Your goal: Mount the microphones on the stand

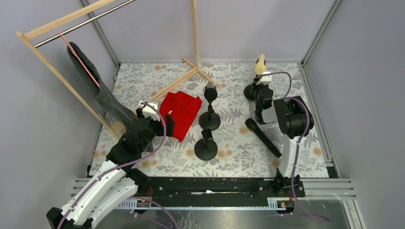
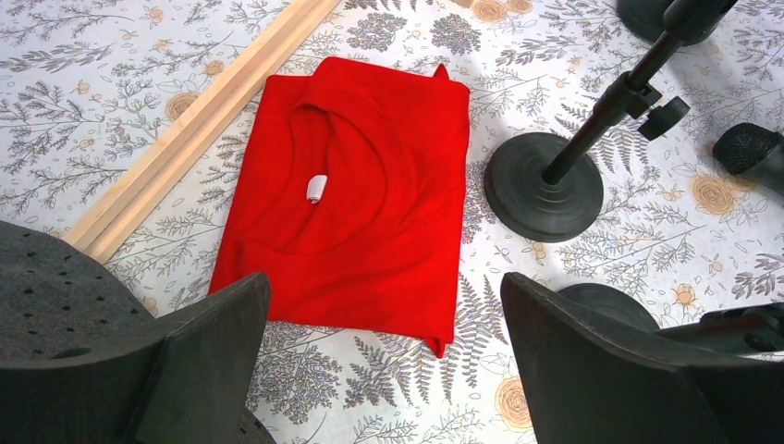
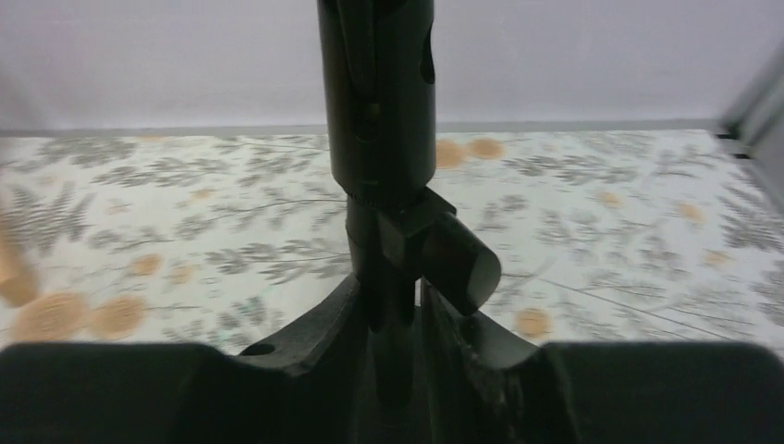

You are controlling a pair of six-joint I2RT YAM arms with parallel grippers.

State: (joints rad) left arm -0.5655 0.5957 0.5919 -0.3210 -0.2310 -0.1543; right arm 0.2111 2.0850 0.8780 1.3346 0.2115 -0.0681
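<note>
Closest to the right wrist lens, the right gripper (image 3: 396, 305) is clamped on the thin lower rod of the far-right stand (image 3: 377, 92), its fingers pinching just beneath the side knob (image 3: 462, 264). Seen from above, the cream-beige microphone (image 1: 260, 64) sits at the top of that stand, its long axis closer to level and running front to back. Which end is the head cannot be told. The main risk lies at this grip. A sideways pull or twist as the fingers let go could tip the stand on its round base (image 1: 249, 91) or shake the microphone out of its clip, and a finger could catch the knob on the way out. A black microphone (image 1: 263, 138) lies flat on the table (image 1: 239, 162), just beside the right arm's upright link. Its long axis runs diagonally, with the grille head toward the middle stands and the tail toward the near right corner. Being round, it would likely roll if the arm brushes it. A second black microphone (image 1: 210, 91) seems mounted on the middle stand (image 1: 209, 120), while the front stand (image 1: 206, 149) looks bare. The left gripper (image 2: 384, 282) hangs spread wide above the red shirt (image 2: 361, 185), holding nothing.
</note>
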